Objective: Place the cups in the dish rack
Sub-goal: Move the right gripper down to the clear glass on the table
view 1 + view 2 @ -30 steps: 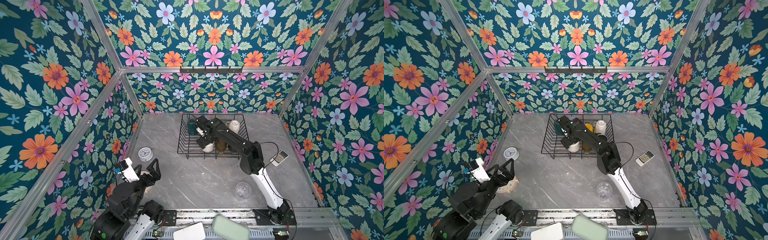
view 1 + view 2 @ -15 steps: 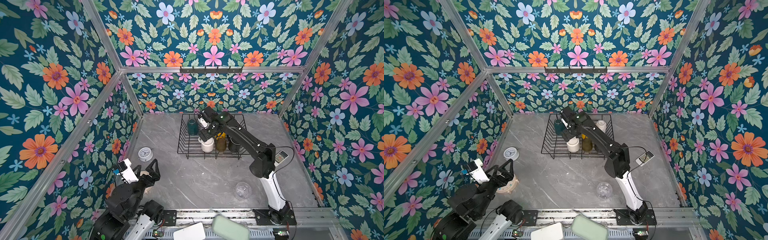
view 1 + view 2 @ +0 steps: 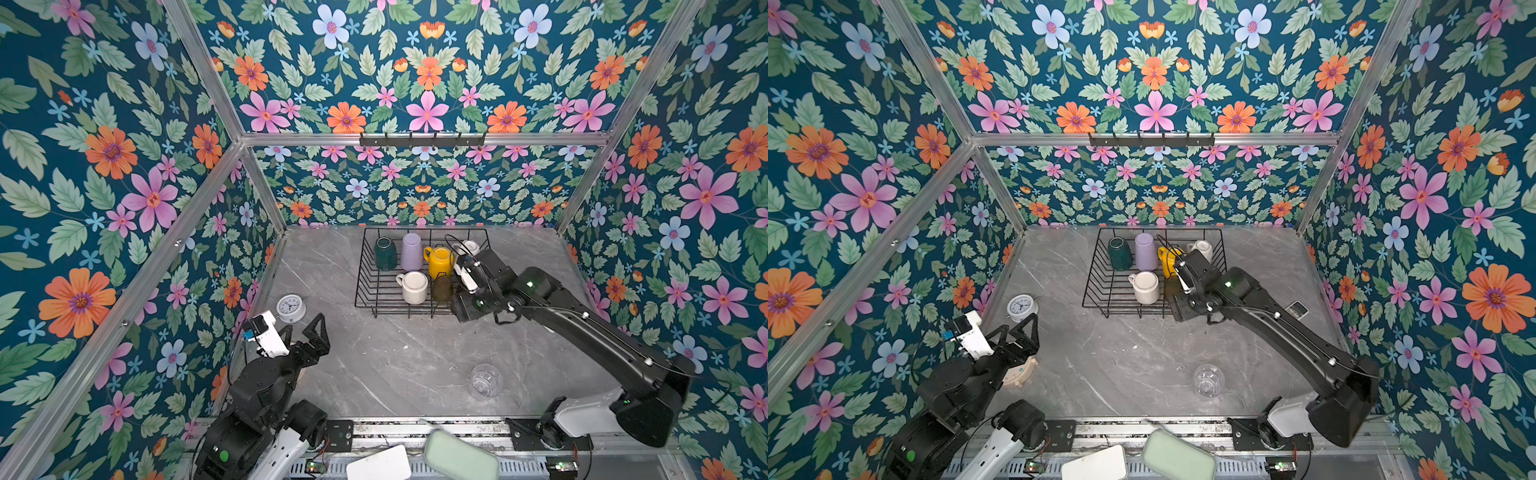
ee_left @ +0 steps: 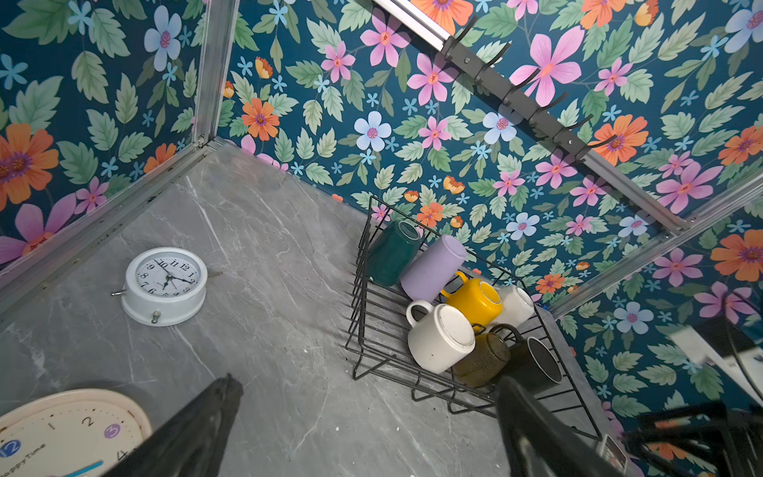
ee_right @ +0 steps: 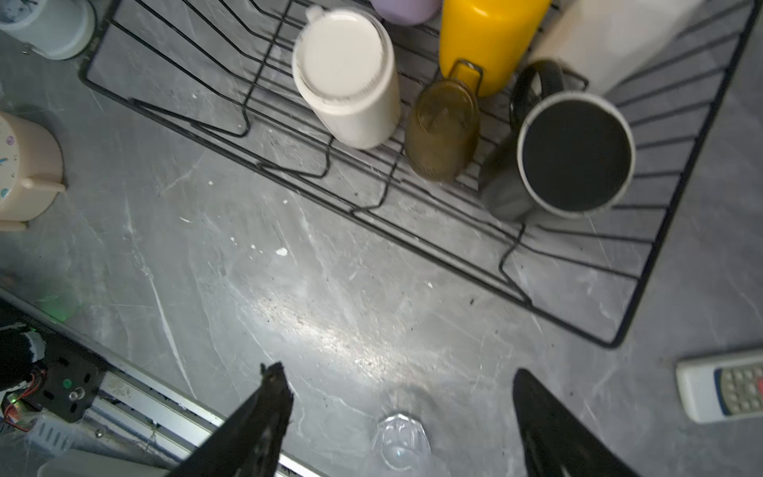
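Note:
The black wire dish rack point(image 3: 365, 266) point(image 3: 1096, 270) stands at the back of the table. It holds a teal mug point(image 3: 385, 253), a lilac tumbler point(image 3: 411, 251), a yellow mug point(image 3: 439, 262), a white mug point(image 3: 469, 247), a cream mug point(image 3: 414, 287) and an olive glass point(image 3: 441, 289). A black mug point(image 5: 574, 155) point(image 4: 536, 359) is hidden under my right arm in both top views. A clear glass point(image 3: 484, 380) point(image 5: 400, 442) stands alone on the table near the front. My right gripper point(image 3: 467, 309) point(image 5: 396, 369) hangs open and empty over the rack's front right corner. My left gripper point(image 3: 305, 328) point(image 4: 367, 380) is open and empty at the front left.
A white clock point(image 3: 291, 308) point(image 4: 165, 285) lies by the left wall. A cream clock point(image 3: 1019, 370) point(image 4: 70, 429) sits under my left arm. A remote point(image 3: 1296, 309) point(image 5: 722, 388) lies right of the rack. A hook rail point(image 3: 422, 139) runs along the back wall.
My right arm has drawn back from over the rack's left part to its front right corner, and its jaws have narrowed slightly. The left arm has moved slightly.

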Available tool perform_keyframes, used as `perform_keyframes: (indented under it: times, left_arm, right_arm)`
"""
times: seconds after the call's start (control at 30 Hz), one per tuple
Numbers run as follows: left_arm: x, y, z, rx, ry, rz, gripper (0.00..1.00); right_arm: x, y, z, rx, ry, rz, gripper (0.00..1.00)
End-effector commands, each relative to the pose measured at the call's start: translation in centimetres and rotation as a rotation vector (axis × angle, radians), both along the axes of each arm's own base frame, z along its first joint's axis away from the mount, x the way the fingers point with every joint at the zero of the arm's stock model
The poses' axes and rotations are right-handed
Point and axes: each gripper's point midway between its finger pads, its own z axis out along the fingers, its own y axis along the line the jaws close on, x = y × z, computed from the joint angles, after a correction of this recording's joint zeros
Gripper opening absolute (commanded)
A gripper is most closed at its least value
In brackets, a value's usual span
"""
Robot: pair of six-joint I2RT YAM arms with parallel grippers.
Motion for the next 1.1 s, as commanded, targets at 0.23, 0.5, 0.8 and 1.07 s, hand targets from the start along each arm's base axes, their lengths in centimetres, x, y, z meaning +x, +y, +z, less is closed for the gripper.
perform_keyframes:
  times: [0.23,0.5,0.8,1.07]
  left_arm:
    - [1.1,-1.8,0.1,-0.073,-0.028,-0.051,1.0]
    - [0.8,-1.5,0.2,-0.08,-0.035,-0.045,1.0]
    - [0.8,-1.6,0.2,-0.078,-0.033,-0.046,1.0]
    - [0.7,-1.4,0.3,-0.076,-0.034,-0.044,1.0]
  right_arm:
    - [-7.4,-6.3,-4.1,0.033,0.149,-0.238,0.73]
    - [-10.7,-6.9,-7.5,-0.007,0.225,-0.289,0.67]
    - [-12.7,-7.1,-11.1,-0.057,0.28,-0.329,0.56]
    - [-12.8,-6.7,-13.0,-0.065,0.299,-0.334,0.44]
